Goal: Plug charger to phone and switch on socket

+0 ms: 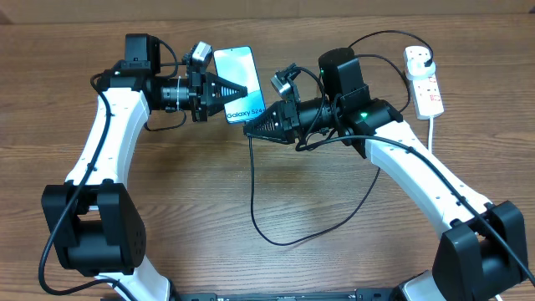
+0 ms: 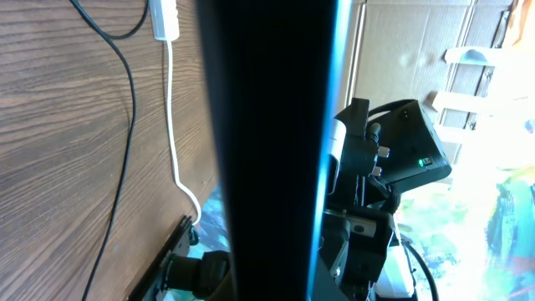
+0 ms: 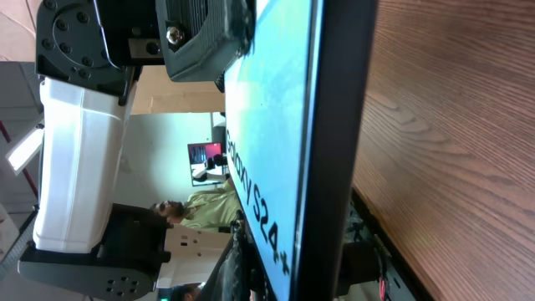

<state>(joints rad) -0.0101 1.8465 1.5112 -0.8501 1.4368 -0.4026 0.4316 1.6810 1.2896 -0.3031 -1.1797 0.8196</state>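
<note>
The wooden table (image 1: 209,209) lies under both my arms, which reach in toward its far middle. My left claw (image 1: 242,89) is pressed together on the phone (image 1: 234,65), holding it by its left long edge. From my left wrist that phone is only a dark edge-on slab (image 2: 267,150) down the middle of the view, and it hides my own fingers. My right claw (image 1: 251,130) sits just at the phone's near end, pinched on the end of the charger (image 1: 254,176). The connector tip itself is buried between my fingers and I cannot see whether it meets the phone. From my right wrist the blue screen (image 3: 276,125) reads "Galaxy S24+". From overhead my right claw covers part of that writing. The socket (image 1: 428,88) lies well apart at the far right, with red marks too small to read. A white plug (image 1: 427,58) sits in its far end, and its white cord (image 1: 432,125) trails toward me. The charger's thin black cable hangs from my right claw, loops wide over the wood and passes under my right arm.
</note>
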